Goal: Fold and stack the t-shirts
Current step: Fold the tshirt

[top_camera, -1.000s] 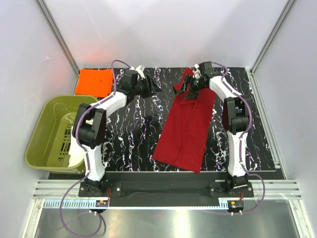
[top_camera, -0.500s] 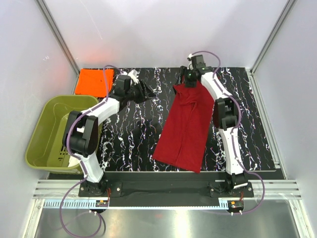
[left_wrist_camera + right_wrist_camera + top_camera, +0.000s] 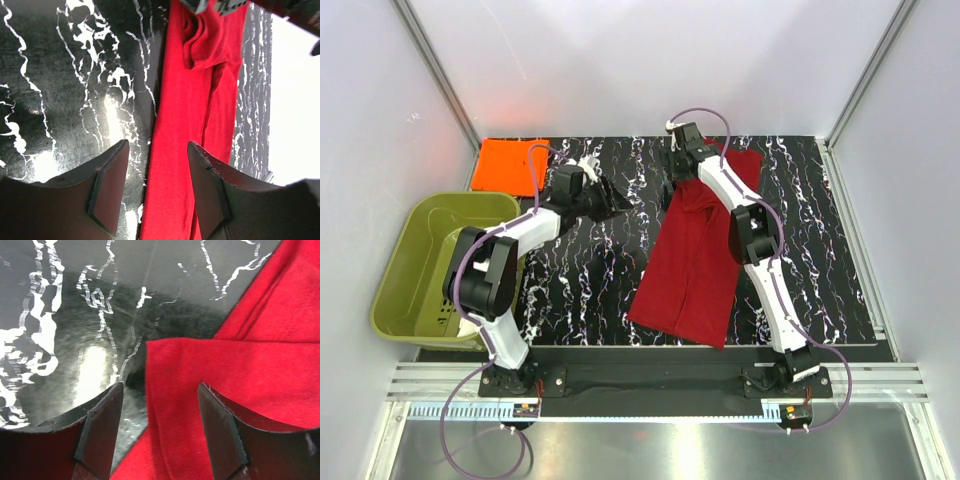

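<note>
1. Right, the orange t-shirt (image 3: pixel 510 165) lies as a flat folded square at ten o'clock on the table (image 3: pixel 590 280), just past the far rim of the olive-green tub (image 3: pixel 420 250). I judge that one finished.
2. The red t-shirt (image 3: pixel 695 260) lies as a long narrow strip running from one o'clock down toward six o'clock. Its far end is bunched and turned over on itself.
3. My right gripper (image 3: pixel 160 386) has its jaws well apart with nothing between them. It hangs just above the turned-over corner of red cloth at the strip's twelve-o'clock end.
4. My left gripper (image 3: pixel 157 145) is roughly half open and empty. It hovers over bare tabletop on the strip's nine-o'clock side, looking along its left edge.
5. By my reckoning about half the job remains. The red shirt needs that far end smoothed and its crosswise folds made. Then it has to be carried over to ten o'clock and set on the orange one.
</note>
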Action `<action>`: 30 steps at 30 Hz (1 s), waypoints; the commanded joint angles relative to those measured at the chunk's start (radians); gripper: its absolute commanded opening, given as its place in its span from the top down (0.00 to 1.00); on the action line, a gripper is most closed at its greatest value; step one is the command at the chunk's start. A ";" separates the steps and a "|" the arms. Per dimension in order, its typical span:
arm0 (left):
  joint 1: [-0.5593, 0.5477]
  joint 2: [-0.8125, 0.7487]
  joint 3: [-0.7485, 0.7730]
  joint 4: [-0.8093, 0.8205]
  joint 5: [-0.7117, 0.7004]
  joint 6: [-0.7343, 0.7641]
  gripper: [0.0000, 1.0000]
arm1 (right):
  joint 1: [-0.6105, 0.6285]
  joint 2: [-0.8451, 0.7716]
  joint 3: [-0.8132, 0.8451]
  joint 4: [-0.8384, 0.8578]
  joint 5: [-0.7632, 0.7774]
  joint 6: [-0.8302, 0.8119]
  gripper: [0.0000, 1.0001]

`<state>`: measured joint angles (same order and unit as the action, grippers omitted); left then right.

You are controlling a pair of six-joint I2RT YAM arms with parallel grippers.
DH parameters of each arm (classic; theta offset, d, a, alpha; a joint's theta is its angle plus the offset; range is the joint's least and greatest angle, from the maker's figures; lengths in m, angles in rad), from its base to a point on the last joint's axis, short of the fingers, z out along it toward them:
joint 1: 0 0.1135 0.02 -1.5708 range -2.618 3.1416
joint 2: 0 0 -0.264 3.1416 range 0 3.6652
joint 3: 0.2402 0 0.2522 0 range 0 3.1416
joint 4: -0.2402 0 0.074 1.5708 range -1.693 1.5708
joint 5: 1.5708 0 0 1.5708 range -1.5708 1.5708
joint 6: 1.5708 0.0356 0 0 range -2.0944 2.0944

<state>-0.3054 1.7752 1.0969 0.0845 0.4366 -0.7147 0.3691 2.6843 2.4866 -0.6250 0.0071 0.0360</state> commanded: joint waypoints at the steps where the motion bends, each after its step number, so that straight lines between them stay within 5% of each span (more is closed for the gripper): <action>1: 0.003 -0.054 0.003 0.080 0.011 -0.005 0.45 | 0.014 0.022 0.015 0.028 0.117 -0.097 0.32; 7: 0.003 -0.048 0.001 0.093 0.024 -0.014 0.45 | 0.039 0.049 0.034 0.028 0.181 -0.143 0.53; 13: 0.003 -0.042 0.004 0.092 0.033 -0.019 0.45 | 0.048 0.048 0.046 0.044 0.232 -0.146 0.57; 17: 0.003 -0.046 0.006 0.083 0.034 -0.012 0.46 | 0.048 0.039 0.051 0.059 0.261 -0.142 0.74; 30: 0.003 -0.030 0.040 0.055 0.054 -0.003 0.46 | 0.044 -0.095 -0.038 0.140 0.271 -0.073 0.86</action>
<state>-0.3054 1.7657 1.0969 0.1104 0.4606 -0.7334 0.4126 2.6999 2.4699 -0.5449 0.2531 -0.0750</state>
